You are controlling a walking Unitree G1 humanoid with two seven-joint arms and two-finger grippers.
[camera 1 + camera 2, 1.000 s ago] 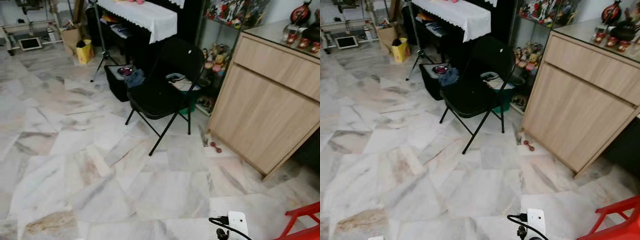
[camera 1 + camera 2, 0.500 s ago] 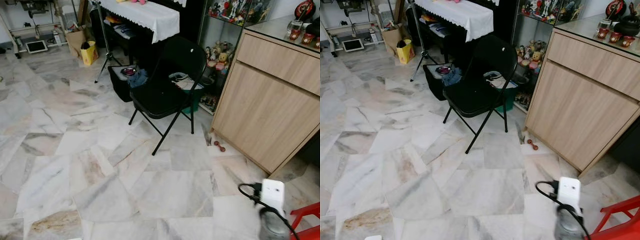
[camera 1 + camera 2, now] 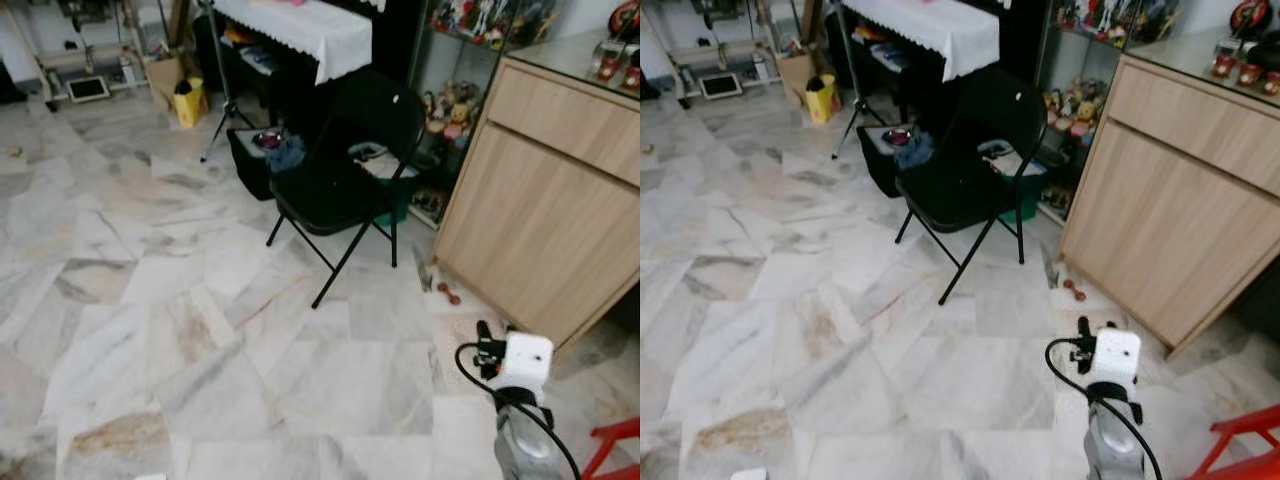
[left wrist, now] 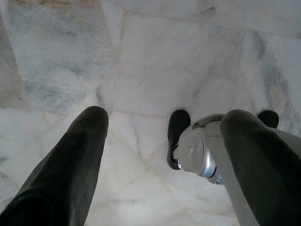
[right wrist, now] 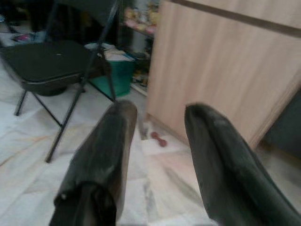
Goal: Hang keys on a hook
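Wide marble floor (image 3: pixel 200 330) underfoot, pale tiles veined grey and brown, running right across the room. On the right stands a big light-wood cabinet (image 3: pixel 545 220), its top carrying a few small red-and-dark ornaments that I can't make out. Behind, a dark piano draped with a white lace-edged cloth (image 3: pixel 310 25), and next to it a glass shelf of figurines (image 3: pixel 1075 100). In the middle, a black folding chair (image 3: pixel 345 180) stands upright on the tiles, a black bin (image 3: pixel 255 160) and a green tub (image 5: pixel 117 75) close behind it. A yellow bag (image 3: pixel 190 100) sits far back by the tripod legs.

Up comes the right arm (image 3: pixel 1108 420), silver, with a white wrist box and black cable, low in front of the cabinet. The right claw (image 5: pixel 157 155) points at the cabinet's foot, fingers apart, nothing between them. A small red dumbbell-shaped thing (image 3: pixel 448 294) lies on the floor just beside the cabinet.

The left claw (image 4: pixel 164 141) hangs over the tiles, fingers spread wide, holding nothing. Keys and hook: can't tell where they are.
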